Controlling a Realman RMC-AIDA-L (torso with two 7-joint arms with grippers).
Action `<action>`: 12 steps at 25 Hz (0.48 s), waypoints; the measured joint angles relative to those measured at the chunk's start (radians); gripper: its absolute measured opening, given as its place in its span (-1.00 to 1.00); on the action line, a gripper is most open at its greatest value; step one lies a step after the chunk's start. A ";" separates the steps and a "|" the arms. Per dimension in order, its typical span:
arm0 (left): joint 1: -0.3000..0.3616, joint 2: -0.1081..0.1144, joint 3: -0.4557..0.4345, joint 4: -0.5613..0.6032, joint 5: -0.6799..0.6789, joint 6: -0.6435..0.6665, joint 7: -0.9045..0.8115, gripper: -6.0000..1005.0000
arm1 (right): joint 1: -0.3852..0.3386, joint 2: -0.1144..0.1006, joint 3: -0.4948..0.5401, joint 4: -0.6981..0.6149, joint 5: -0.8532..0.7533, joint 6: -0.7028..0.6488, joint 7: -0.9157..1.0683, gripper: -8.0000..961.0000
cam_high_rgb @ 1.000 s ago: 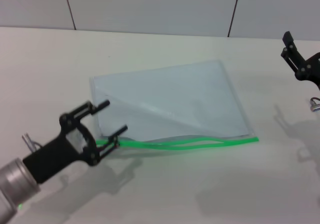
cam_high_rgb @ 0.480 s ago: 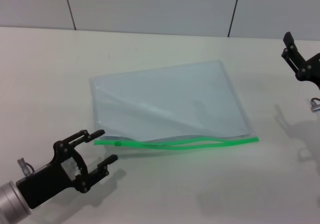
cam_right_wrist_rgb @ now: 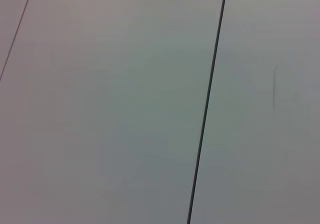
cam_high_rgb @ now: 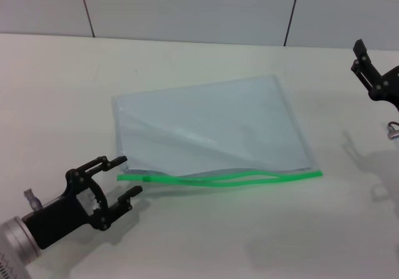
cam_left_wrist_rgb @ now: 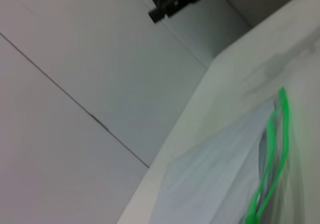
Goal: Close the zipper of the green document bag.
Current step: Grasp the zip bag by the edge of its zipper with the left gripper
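Item: green document bag (cam_high_rgb: 209, 126), flat on table (cam_high_rgb: 56, 92), zipper (cam_high_rgb: 224, 177) wavy, gaping along its near edge. My left gripper (cam_high_rgb: 121, 178) released beside the slider; right gripper (cam_high_rgb: 374, 73), wide open, parked far right. Risk: the unpinned bag may slide.

Pale blue-grey green document bag (cam_high_rgb: 212, 126) with bright green zipper (cam_high_rgb: 224, 177) (plain, unpatterned) on a cream table (cam_high_rgb: 187, 241).
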 joint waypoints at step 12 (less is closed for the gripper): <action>-0.083 0.002 0.000 0.004 -0.003 -0.129 0.001 0.11 | 0.002 0.000 0.000 0.000 -0.001 -0.001 0.001 0.80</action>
